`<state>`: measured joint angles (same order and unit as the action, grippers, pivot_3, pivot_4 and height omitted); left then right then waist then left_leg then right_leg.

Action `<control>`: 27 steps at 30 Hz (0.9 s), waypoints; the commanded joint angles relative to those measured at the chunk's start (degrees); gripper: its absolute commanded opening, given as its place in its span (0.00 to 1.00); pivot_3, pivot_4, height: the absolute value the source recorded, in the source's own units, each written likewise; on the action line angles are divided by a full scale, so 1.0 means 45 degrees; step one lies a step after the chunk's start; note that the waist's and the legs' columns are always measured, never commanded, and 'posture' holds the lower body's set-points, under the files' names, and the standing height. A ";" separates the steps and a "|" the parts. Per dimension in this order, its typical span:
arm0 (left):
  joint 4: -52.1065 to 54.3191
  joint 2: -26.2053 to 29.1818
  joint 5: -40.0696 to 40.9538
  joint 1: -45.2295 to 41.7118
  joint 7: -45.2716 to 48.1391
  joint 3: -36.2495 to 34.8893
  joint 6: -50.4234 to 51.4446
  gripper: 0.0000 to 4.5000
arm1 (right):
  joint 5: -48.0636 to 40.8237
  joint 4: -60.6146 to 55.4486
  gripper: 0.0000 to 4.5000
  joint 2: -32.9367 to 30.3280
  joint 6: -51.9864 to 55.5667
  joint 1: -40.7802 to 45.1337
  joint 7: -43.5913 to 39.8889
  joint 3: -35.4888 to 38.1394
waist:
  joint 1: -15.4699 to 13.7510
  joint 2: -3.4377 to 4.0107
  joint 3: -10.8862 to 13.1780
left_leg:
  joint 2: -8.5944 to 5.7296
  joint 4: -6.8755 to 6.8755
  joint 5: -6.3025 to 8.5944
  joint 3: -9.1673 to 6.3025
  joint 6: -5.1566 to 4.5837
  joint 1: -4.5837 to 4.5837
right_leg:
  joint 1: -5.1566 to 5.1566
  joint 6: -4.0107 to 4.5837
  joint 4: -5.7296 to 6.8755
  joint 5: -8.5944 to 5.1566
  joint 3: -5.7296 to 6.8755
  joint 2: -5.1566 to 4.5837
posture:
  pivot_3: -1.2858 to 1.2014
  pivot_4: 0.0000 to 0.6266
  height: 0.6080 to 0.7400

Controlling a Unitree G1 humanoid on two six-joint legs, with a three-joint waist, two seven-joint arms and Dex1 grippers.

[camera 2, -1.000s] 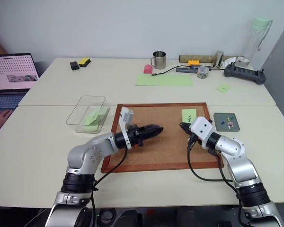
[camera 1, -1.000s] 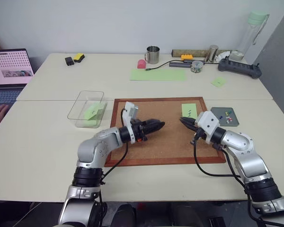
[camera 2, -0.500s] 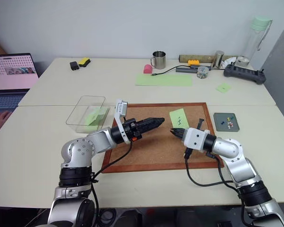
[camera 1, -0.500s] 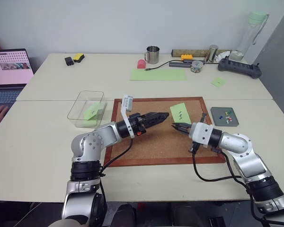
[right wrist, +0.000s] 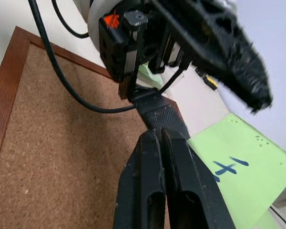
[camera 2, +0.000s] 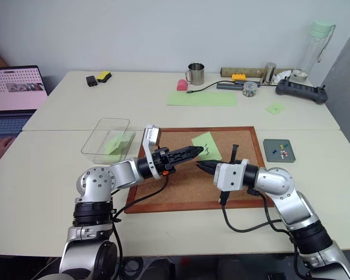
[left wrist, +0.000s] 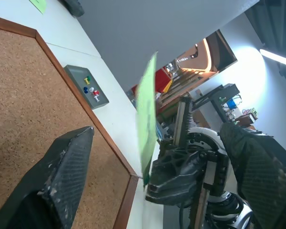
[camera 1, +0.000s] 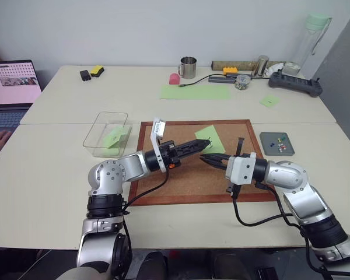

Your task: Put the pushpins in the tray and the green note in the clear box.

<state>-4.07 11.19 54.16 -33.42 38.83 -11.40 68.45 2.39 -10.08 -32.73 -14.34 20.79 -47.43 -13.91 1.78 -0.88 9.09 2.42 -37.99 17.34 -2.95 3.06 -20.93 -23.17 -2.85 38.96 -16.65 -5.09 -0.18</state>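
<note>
Green note (camera 1: 208, 139) pinched in right fingers (right wrist: 158, 157) — left fingers (left wrist: 62, 179) straddling.

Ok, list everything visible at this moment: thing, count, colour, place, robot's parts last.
green note: one, light green, held above the cork board
cork board: one, brown with red-brown frame, table centre
clear box: one, transparent, left of board, green paper inside
tray: one, dark grey, right of board
pushpins: several, mixed colours, in tray
paper strip: one, pale green, far side
mug: one, metal, far side
laptop: one, far left
right claw: shut on note
left claw: open at note
</note>
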 commanded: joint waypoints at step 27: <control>0.0533 -0.0112 0.0120 -0.0117 0.0230 0.0367 -0.1229 0.01 | -0.0146 -0.0780 0.00 0.0099 -0.0034 0.0270 -0.0030 -0.0040 | -0.0005 0.0000 0.0000 | 0.0000 0.0000 0.0000 0.0000 0.0001 0.0000 | 0.0000 0.0000 0.0000 0.0000 0.0000 -0.0001 | 0.52 0.24 1.00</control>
<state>-4.02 10.51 53.88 -33.41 39.29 -9.99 63.61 2.78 -11.52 -32.42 -14.11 21.40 -47.52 -14.76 1.76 -0.88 9.09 2.42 -37.99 17.34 -2.95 3.06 -20.93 -23.17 -2.85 38.96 -16.65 -5.09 -0.18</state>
